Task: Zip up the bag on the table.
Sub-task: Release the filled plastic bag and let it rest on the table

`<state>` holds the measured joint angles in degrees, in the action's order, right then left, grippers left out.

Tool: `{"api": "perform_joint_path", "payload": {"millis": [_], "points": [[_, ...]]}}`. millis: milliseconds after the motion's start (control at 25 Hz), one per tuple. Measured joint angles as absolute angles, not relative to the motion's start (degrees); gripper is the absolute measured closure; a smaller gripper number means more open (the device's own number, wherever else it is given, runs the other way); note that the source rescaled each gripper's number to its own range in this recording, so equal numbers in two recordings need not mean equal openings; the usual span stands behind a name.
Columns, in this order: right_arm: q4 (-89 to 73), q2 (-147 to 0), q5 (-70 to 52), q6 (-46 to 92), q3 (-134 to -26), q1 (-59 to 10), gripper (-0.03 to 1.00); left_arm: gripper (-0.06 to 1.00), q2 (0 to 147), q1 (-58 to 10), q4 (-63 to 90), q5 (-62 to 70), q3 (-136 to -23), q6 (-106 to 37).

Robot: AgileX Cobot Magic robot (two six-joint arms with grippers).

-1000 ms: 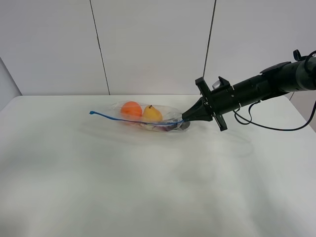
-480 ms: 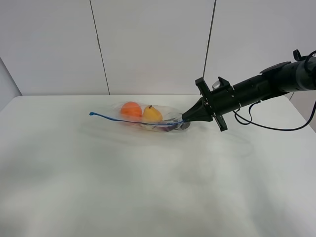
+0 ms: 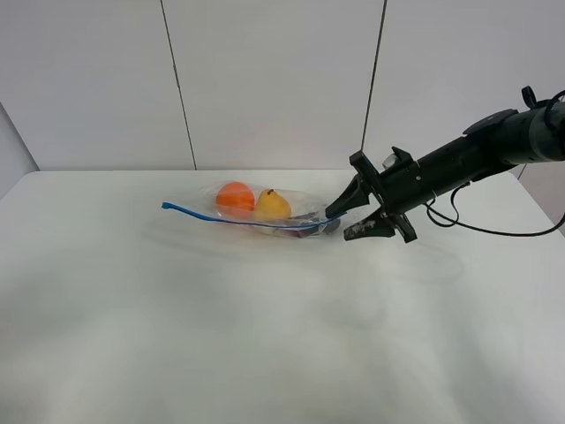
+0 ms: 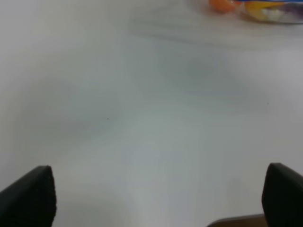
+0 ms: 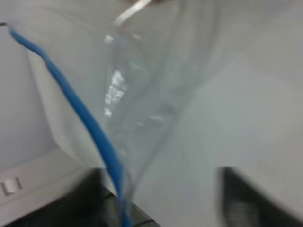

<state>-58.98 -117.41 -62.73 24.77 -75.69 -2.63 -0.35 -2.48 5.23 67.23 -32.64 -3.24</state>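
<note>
Two grippers show: the right gripper (image 3: 350,221), jaws spread, sits at the end of the bag (image 3: 265,210) lying on the table's (image 3: 265,336) far side, while the left gripper (image 4: 161,198) hangs open above bare tabletop.

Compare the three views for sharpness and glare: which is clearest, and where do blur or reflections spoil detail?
Exterior high view: sharpest, evenly lit, the bag crisp. Left wrist view: soft throughout, the bag's contents only coloured smears. Right wrist view: blurred close-up, white glare on the clear plastic, the blue zip strip readable.
</note>
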Motion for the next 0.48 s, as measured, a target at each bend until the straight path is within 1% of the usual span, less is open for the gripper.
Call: {"api": "perform_joint_path", "payload": {"millis": [40,80,160,280,480], "points": [[-57.93,-117.35,-62.73,24.71,-75.69,-2.63,0.14,-0.06,-0.35,-2.48,5.23,67.23,-32.64,-3.24],[-56.42,-117.13,-62.66,24.56,-75.74,-2.63,0.07,-0.06,-0.35,-2.48,5.23,67.23,-32.64,-3.24],[-51.35,-116.57,-62.59,22.81,-76.91,-2.63,0.00,-0.06,-0.35,-2.48,5.23,67.23,-32.64,-3.24],[-37.79,-116.26,-63.18,15.92,-81.95,-2.63,-0.03,-0.06,-0.35,-2.48,5.23,67.23,-32.64,-3.24],[-12.92,-116.18,-65.48,5.85,-93.67,-2.48,-0.03,-0.06,-0.35,-2.48,5.23,67.17,-32.64,-3.25]]}}
